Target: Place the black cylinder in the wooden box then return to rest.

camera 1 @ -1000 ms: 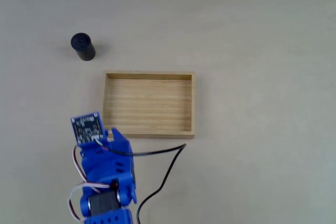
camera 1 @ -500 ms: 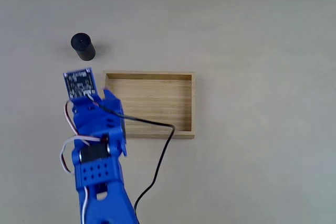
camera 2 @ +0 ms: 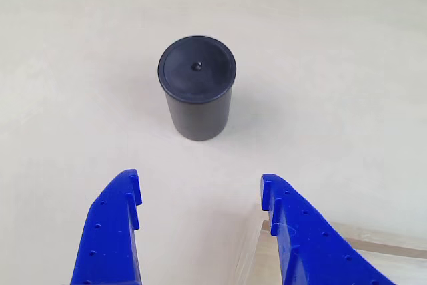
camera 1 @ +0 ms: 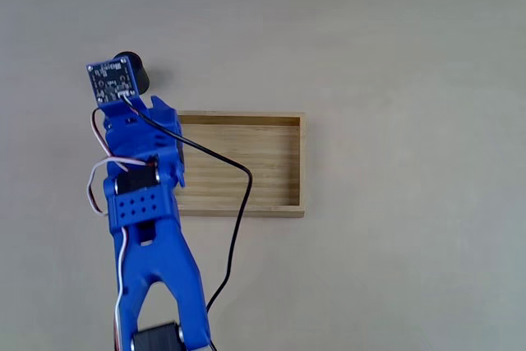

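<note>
Blue tool [camera 2: 200, 191] fingers are standing apart in the other view, one fingertip [camera 2: 128, 188] at the left and the other at the right, with nothing between them but bare desk [camera 2: 347, 65]. Just ahead of that gap, the black cylinder [camera 2: 198, 88] is standing upright on the desk, its long axis running vertically and its flat round top, marked by a small centre dimple, facing up. It is touching neither finger, and open surface is lying all around it.

From the fixed view, the blue arm [camera 1: 144, 203] is reaching up from the bottom edge, its small circuit board covering most of the black cylinder [camera 1: 134, 71], so only a dark sliver is showing at the board's upper right. The cylinder is sitting beyond the upper-left corner of the wooden box [camera 1: 279, 203], apart from its wall. The box is lying flat with its long side running left to right, and the visible part of its floor is holding nothing; the arm is overlapping its left end. A black cable [camera 1: 238, 219] is looping from the arm across the box's floor and lower wall. Wide bare desk is stretching to the right of and above the box.
</note>
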Controlling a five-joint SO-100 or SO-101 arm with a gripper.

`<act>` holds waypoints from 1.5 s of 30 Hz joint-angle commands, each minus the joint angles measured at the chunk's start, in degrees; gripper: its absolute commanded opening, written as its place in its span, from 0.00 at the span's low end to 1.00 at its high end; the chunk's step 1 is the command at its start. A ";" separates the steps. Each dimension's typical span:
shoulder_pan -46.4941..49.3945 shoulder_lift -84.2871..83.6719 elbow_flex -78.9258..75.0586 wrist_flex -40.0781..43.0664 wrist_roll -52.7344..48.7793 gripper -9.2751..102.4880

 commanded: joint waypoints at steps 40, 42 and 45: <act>1.14 21.18 -32.78 -3.25 2.29 0.38; 1.23 21.62 -33.13 -3.34 2.29 0.38; 1.32 22.32 -33.75 -3.43 2.29 0.38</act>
